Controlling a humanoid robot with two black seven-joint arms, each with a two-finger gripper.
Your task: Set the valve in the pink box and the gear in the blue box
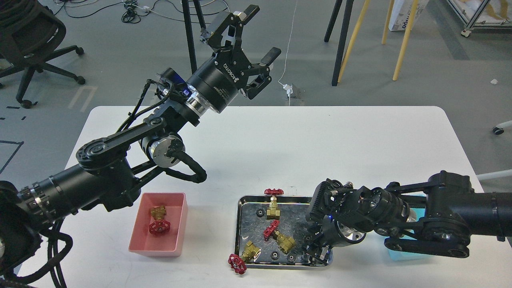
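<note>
A humanoid robot's two black arms reach over a white, round-cornered table (280, 152). High in the upper centre of the frame, the left gripper (260, 38) hangs over grey floor with its two fingers spread wide and nothing between them. At lower left sits the pink box (176, 236), a smooth salmon plastic bin with plain walls; inside lies one valve (159, 219), brass-yellow body and red spoked handwheel tipped on its side.

At lower centre, a shiny steel tray (244, 212) with a rolled rim holds three more valves: one lying at the tray's top edge (274, 205), one lying in the middle (280, 236), and one draped over the bottom-left rim (245, 257) with its red wheel resting on the table. Small black toothed gears dot the tray floor, among them one near the top valve (260, 213) and one near the bottom edge (275, 255).

The right gripper (316, 252) points down into the tray's lower-right corner; its fingers are dark and bunched, and their spread cannot be told. The turquoise blue box (400, 256) shows only as slivers behind the right arm at lower right.
</note>
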